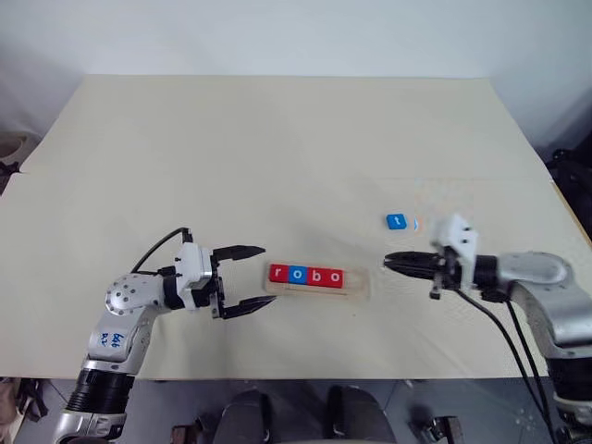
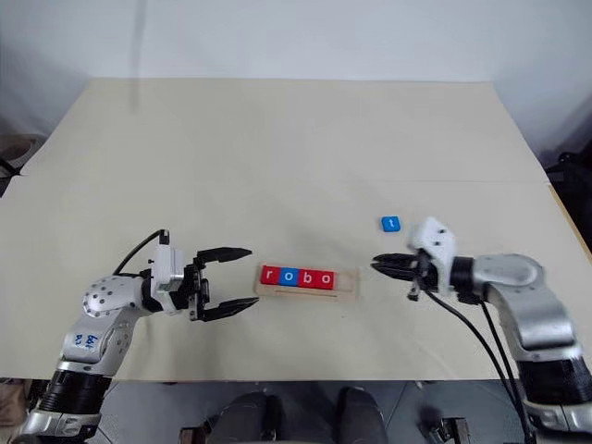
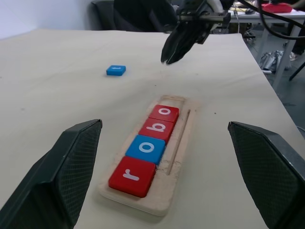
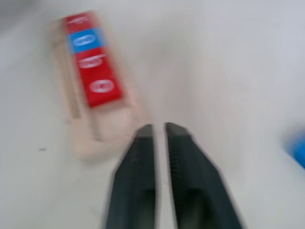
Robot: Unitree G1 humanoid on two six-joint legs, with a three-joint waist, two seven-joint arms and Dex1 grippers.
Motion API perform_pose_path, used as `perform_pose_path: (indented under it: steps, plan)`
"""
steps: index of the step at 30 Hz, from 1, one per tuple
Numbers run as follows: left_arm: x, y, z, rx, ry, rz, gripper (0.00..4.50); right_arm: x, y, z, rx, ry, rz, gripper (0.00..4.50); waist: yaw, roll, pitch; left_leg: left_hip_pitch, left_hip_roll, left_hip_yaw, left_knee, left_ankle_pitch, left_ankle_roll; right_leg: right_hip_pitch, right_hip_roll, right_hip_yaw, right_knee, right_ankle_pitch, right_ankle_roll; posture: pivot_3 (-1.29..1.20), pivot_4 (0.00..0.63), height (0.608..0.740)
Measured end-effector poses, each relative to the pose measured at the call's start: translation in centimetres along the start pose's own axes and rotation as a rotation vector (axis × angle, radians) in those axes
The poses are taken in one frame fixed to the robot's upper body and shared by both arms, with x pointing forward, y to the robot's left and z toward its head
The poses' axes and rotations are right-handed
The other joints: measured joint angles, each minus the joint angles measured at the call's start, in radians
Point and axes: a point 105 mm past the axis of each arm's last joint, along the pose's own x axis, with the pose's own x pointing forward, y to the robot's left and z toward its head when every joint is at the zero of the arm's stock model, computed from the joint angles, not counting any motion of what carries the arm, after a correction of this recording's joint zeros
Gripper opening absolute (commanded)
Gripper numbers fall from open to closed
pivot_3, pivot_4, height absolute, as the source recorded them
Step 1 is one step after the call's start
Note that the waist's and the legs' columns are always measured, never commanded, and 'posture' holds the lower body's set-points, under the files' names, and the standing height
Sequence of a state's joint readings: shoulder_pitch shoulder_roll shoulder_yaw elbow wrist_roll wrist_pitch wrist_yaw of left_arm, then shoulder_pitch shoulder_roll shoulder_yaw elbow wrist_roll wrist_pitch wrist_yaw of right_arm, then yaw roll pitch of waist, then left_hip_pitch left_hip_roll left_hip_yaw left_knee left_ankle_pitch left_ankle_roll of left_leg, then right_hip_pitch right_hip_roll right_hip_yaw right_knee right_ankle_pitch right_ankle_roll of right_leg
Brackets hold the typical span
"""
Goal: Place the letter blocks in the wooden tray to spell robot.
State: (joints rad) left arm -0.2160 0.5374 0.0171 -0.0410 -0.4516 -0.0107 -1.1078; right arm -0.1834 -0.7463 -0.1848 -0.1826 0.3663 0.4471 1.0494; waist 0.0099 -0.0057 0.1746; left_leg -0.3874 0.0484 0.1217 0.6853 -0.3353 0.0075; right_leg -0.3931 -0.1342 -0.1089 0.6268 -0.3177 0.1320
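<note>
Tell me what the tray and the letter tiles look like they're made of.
The tray looks like pale unfinished wood: matte, with faint grain and a cut groove. The tiles look like smooth plastic or painted wood, with glossy red and blue faces and white letters; which one is unclear.

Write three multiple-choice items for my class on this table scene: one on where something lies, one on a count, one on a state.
1. Where is the blue t block?
A. in the wooden tray
B. on the table beyond the tray's empty end
C. in the left pincer

2. How many blocks sit in the wooden tray?
A. three
B. four
C. five

3. How is the left pincer?
A. open, empty
B. shut on a block
C. shut, empty

Answers: 1 B, it lies alone on the table; 2 B, they read r, o, b, o; 3 A, its fingers are spread with nothing between.
</note>
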Motion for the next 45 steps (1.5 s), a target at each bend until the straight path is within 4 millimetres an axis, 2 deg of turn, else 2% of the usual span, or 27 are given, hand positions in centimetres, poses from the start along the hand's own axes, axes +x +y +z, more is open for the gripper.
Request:
perform_pose_path:
  steps: [4, 9, 10, 13, 16, 20, 24, 27, 35, 40, 45]
  plan:
    - [0.0, 0.5, -0.5, -0.018, -0.009, 0.024, 4.50, -2.8, -0.5, -1.8, 0.046, -0.090, -0.244, 2.71, 0.009, 0.000, 0.000, 0.001, 0.000, 0.002, 0.000, 0.000, 0.000, 0.000, 0.001, 0.000, 0.001, 0.000, 0.000, 0.00, 0.150, 0.740]
    - [0.1, 0.9, -0.5, -0.019, -0.016, 0.033, 4.50, -4.6, 1.6, -4.1, 0.105, -0.151, -0.412, 4.40, 0.011, 0.000, 0.000, 0.001, 0.000, 0.002, 0.000, 0.000, 0.000, 0.000, 0.001, 0.001, 0.000, 0.000, 0.000, 0.00, 0.150, 0.740]
    - [0.1, 1.0, -0.6, -0.023, -0.015, 0.036, 4.50, -4.9, 1.9, -4.6, 0.118, -0.156, -0.441, 4.46, 0.011, 0.000, 0.000, 0.001, 0.000, 0.002, 0.000, 0.000, 0.000, 0.000, 0.001, 0.001, 0.001, 0.000, 0.000, 0.00, 0.150, 0.740]
    - [0.1, 1.2, -0.7, -0.026, -0.013, 0.034, 4.50, -5.7, 2.6, -5.7, 0.117, -0.156, -0.506, 4.46, 0.011, 0.001, 0.000, 0.001, 0.000, 0.002, 0.000, 0.000, 0.000, 0.000, 0.001, 0.002, 0.001, 0.000, 0.000, 0.00, 0.150, 0.740]
    - [0.2, 1.4, -0.4, -0.015, -0.017, 0.027, 4.50, -6.3, 2.3, -6.2, 0.111, -0.161, -0.552, 4.46, 0.009, 0.001, 0.000, 0.002, 0.000, 0.001, 0.000, 0.000, 0.000, 0.000, 0.001, 0.002, 0.001, 0.000, 0.000, 0.00, 0.150, 0.740]
    - [0.3, 1.6, -0.3, -0.010, -0.018, 0.027, 4.50, -6.0, 1.6, -5.5, 0.087, -0.188, -0.572, 4.46, 0.004, 0.001, -0.001, 0.002, 0.000, 0.000, 0.000, 0.000, 0.000, 0.000, 0.001, 0.002, 0.001, 0.000, 0.000, 0.00, 0.150, 0.740]
    - [0.3, 1.6, -0.3, -0.011, -0.017, 0.029, 4.50, -3.1, -0.2, -3.9, 0.132, -0.165, -0.526, 4.46, -0.009, 0.001, -0.001, 0.002, 0.001, -0.001, 0.000, 0.000, 0.000, 0.000, 0.001, 0.003, 0.002, 0.000, 0.000, 0.00, 0.150, 0.740]
    - [0.2, 1.6, -0.4, -0.010, -0.016, 0.030, 4.50, -1.4, -1.9, -3.3, 0.214, -0.100, -0.542, 4.46, -0.010, 0.001, -0.001, 0.002, 0.001, -0.001, 0.000, 0.000, 0.000, 0.000, 0.001, 0.002, 0.002, 0.000, -0.001, 0.00, 0.150, 0.740]
    - [0.1, 1.2, -0.5, -0.014, -0.011, 0.050, 4.50, 4.0, -4.9, -0.5, 0.329, -0.031, -0.592, 4.46, -0.011, 0.001, -0.001, 0.000, 0.000, -0.001, 0.000, 0.000, 0.000, -0.001, 0.000, 0.002, 0.002, 0.000, -0.001, 0.00, 0.150, 0.740]
    - [0.1, 1.0, -0.3, -0.005, -0.013, 0.060, 4.50, 6.6, -5.1, -1.1, 0.360, 0.029, -0.606, 4.46, -0.013, 0.001, -0.001, -0.001, 0.000, 0.000, 0.000, 0.000, 0.000, -0.002, 0.000, 0.001, 0.001, 0.000, 0.000, 0.00, 0.150, 0.740]
    - [0.0, 0.8, -0.5, -0.012, -0.010, 0.072, 4.50, 7.3, -6.1, -1.1, 0.342, 0.063, -0.682, 2.92, -0.015, 0.001, -0.001, 0.000, 0.000, 0.001, -0.001, 0.000, -0.001, -0.002, 0.001, 0.002, 0.002, 0.000, 0.000, 0.00, 0.150, 0.740]
